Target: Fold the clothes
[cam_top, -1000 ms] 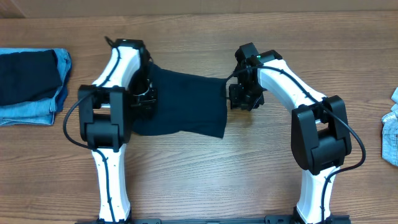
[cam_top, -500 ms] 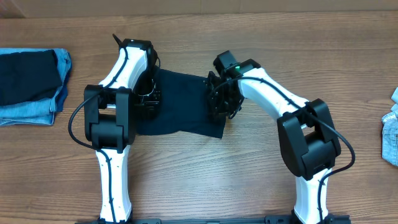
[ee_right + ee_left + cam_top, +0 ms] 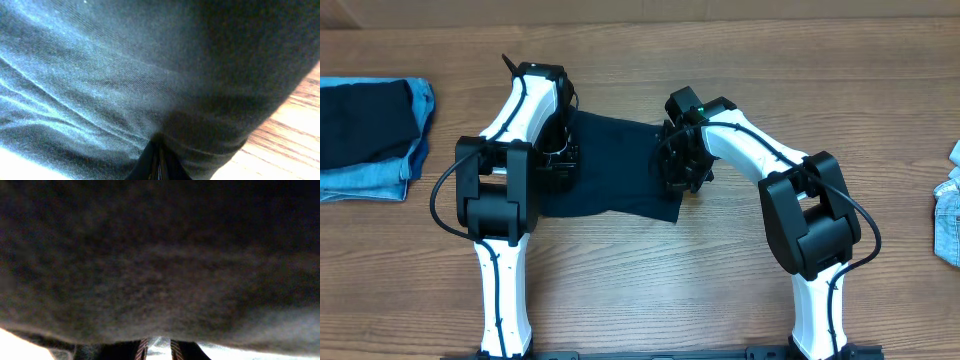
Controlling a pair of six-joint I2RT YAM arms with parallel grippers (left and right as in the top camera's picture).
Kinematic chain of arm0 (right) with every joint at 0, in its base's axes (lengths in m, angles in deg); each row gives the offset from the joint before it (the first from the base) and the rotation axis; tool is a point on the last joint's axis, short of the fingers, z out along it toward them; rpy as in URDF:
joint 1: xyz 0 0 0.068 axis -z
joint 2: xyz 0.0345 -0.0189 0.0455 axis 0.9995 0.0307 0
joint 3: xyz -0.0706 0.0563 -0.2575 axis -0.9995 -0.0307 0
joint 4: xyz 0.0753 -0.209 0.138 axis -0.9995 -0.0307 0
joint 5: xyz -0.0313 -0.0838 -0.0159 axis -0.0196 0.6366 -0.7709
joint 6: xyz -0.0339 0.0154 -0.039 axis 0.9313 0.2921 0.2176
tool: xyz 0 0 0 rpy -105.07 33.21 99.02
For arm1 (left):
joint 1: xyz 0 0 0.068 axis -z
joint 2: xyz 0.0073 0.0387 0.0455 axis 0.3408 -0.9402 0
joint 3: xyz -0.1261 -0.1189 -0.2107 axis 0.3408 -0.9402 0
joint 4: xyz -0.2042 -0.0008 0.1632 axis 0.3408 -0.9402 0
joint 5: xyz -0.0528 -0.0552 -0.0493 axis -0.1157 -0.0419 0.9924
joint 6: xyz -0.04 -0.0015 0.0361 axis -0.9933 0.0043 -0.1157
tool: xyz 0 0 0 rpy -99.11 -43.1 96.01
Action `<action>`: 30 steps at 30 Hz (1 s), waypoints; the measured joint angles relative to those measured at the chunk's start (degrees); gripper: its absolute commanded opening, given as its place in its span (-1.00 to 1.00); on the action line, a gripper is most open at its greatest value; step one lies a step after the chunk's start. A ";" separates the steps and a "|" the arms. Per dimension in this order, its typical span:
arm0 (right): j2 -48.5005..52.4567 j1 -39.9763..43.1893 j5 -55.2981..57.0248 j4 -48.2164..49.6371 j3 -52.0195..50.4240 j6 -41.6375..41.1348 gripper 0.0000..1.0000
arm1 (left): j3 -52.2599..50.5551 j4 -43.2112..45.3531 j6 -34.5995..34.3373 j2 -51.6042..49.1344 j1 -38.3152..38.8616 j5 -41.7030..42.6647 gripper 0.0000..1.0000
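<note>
"Where was the plain dark navy cloth shirt (image 3: 615,165)?"
"Lying sideways between the arms: right gripper (image 3: 678,170) pinched shut on its right edge, left gripper (image 3: 558,160) at its left, grip impossible to tell"

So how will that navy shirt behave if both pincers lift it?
Probably floppy: the navy shirt shows soft creases running into the right pincer, so the middle would likely sag between grips. Seems light, being thin cloth lying flat. The woven surface looks unlikely to slip out.
</note>
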 measured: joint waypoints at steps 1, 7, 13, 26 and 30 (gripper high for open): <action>0.00 0.07 -0.02 -0.04 0.00 -0.39 -0.92 | 0.00 -0.13 0.00 0.00 -0.31 0.04 -0.61; 0.00 0.15 0.09 -1.33 0.02 -2.51 -0.92 | -0.04 -1.29 -0.02 0.00 -2.29 1.11 -0.61; 0.00 0.13 0.55 -2.91 0.04 -3.65 -0.92 | -0.11 -1.95 0.02 0.04 -5.09 1.86 -0.56; 0.00 0.13 1.99 -4.42 0.22 -5.03 -0.92 | -0.70 -3.17 1.77 1.97 -13.38 0.35 -0.52; 0.00 0.11 2.03 -4.42 0.22 -5.03 -0.92 | -0.70 -3.17 1.92 4.17 -14.36 -0.72 -0.54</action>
